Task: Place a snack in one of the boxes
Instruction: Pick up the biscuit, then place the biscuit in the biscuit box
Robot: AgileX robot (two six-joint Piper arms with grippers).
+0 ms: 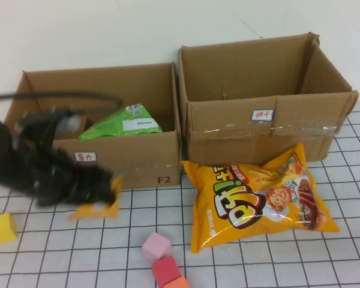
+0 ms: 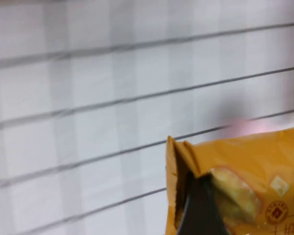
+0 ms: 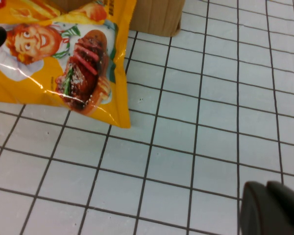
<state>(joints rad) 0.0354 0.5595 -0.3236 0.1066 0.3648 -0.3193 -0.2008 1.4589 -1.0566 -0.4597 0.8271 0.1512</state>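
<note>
In the high view, the left gripper point(image 1: 102, 189) is sitting at the lower left of the frame, clenched on a small orange snack packet point(image 1: 98, 207) and holding it well above the counter point(image 1: 258, 264). The packet is hanging directly in front of the left box point(image 1: 138, 159), whose opening lies up-frame from the gripper, so the coming move looks like a lift up and over that front wall. A green snack bag point(image 1: 125, 122) is already lying inside that box. The right box point(image 1: 264, 96) is standing open at upper right, with the large yellow chip bag point(image 1: 258, 198) lying flat before it, long axis running left to right.

In the left wrist view, a dark fingertip point(image 2: 198, 210) is pinching the packet's crimped edge at lower right.

In the right wrist view, the right gripper point(image 3: 272, 208) is showing at lower right, beside the chip bag's corner; it is shut.
</note>
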